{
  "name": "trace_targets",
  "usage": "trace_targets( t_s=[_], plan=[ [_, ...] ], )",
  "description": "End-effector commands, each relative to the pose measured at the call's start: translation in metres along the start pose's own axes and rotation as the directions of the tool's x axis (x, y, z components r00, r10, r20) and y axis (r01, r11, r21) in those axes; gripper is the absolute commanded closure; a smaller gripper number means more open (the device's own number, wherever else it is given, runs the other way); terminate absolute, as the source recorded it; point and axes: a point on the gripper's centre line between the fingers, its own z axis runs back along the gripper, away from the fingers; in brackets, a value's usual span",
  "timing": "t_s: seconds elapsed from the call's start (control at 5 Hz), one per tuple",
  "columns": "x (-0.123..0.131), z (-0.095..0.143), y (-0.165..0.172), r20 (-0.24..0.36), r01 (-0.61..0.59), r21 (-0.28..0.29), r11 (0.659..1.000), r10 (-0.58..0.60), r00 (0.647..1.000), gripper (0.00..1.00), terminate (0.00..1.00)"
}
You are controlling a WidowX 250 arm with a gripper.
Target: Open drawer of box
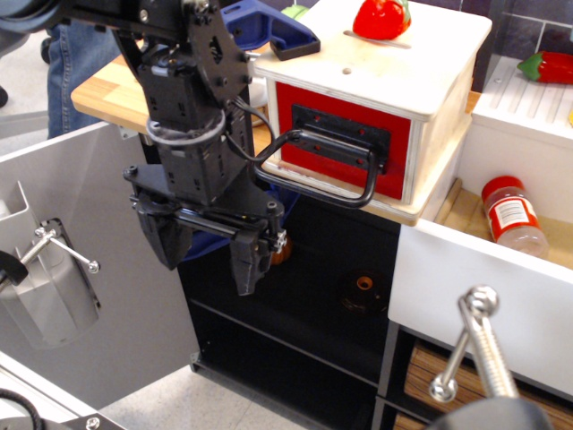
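The cream-white box (394,67) stands on the wooden counter, top right of centre. Its red-fronted drawer (345,134) looks shut, flush with the case. A black plate (340,134) carries the big black loop handle (318,175), which sticks out toward the lower left. My black gripper (208,246) hangs in front of the counter, left of and below the handle. Its two fingers (246,260) point down, spread apart, with nothing between them. It does not touch the handle.
A red pepper (380,18) sits on the box top. A large white drawer (483,296) with a metal handle (470,345) is pulled open at right, holding a spice jar (510,215). A grey cabinet door (81,260) stands open at left. A person in jeans (85,67) stands behind.
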Motion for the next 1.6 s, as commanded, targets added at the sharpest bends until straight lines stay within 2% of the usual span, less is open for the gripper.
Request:
trace_targets(
  t_s=[0.0, 0.2, 0.6, 0.8, 1.0, 1.2, 1.4],
  plan=[
    [0.0, 0.0, 0.0, 0.0, 0.0, 0.0, 1.0, 0.0, 1.0, 0.0, 0.0],
    [0.034, 0.009, 0.001, 0.006, -0.029, -0.035, 0.999, 0.029, 1.0, 0.0, 0.0],
    [0.097, 0.039, 0.003, 0.161, -0.065, -0.109, 0.992, 0.082, 0.984, 0.0, 0.0],
    [0.114, 0.039, -0.003, 0.231, -0.081, -0.086, 0.993, 0.099, 0.968, 0.0, 0.0],
    [0.127, 0.023, -0.002, 0.219, -0.062, -0.04, 0.997, 0.069, 0.973, 0.0, 0.0],
    [0.127, 0.014, -0.005, 0.245, -0.022, -0.059, 0.998, 0.036, 0.969, 0.0, 0.0],
    [0.132, 0.003, -0.01, 0.227, -0.025, -0.072, 0.997, 0.041, 0.973, 0.0, 0.0]
  ],
)
